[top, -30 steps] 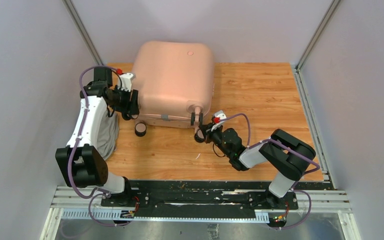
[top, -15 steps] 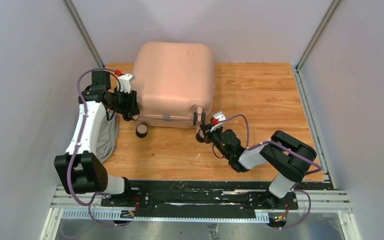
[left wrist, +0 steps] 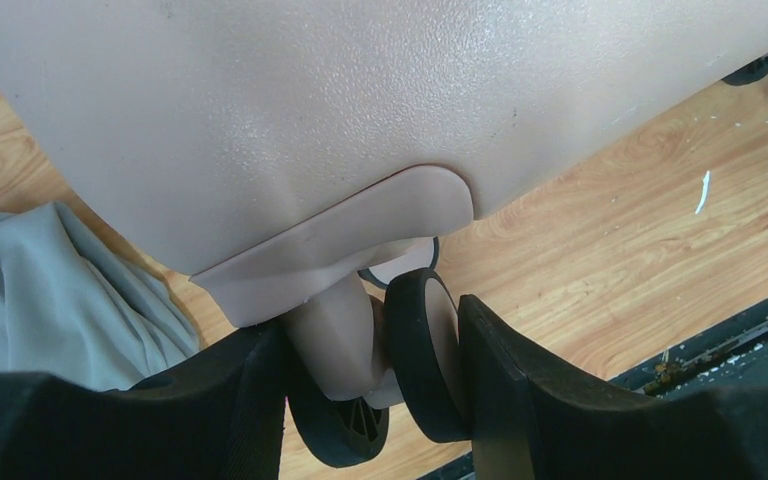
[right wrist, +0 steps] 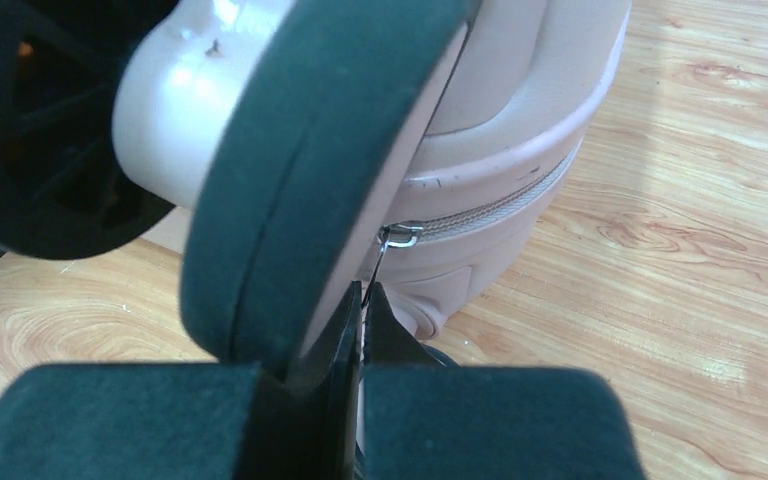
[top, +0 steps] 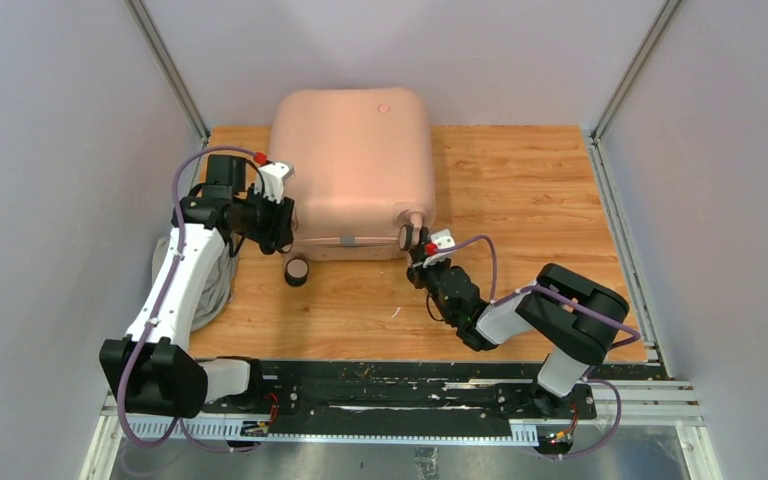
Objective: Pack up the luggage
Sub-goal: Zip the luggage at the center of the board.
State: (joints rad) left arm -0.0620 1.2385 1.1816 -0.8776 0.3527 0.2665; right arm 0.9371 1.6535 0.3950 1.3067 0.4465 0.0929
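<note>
**Luggage shut, both near corners held**

Location: the luggage (top: 352, 160) lies flat and closed at 12 o'clock on the table (top: 520, 190), up against its far edge.

Change noted: compared with a second ago, the whole case sits slightly further towards 3 o'clock, and both arms have moved with it. The left arm has shifted slightly inward, still over the cloth (left wrist: 50, 290) lying at 9 o'clock.

Left gripper (left wrist: 370, 335): at the case's 8 o'clock corner, with its jaws part-open and clamped either side of a wheel (left wrist: 422, 360).

Right gripper (right wrist: 362, 300): at the 5 o'clock corner, with its jaws pressed fully together and nipping the thin tab of the zip pull (right wrist: 398, 237).

Assessment: packing appears to be at the zipping stage. The left gripper is probably steadying the case while the right draws the pull. How far the zip is already closed cannot be determined.
</note>
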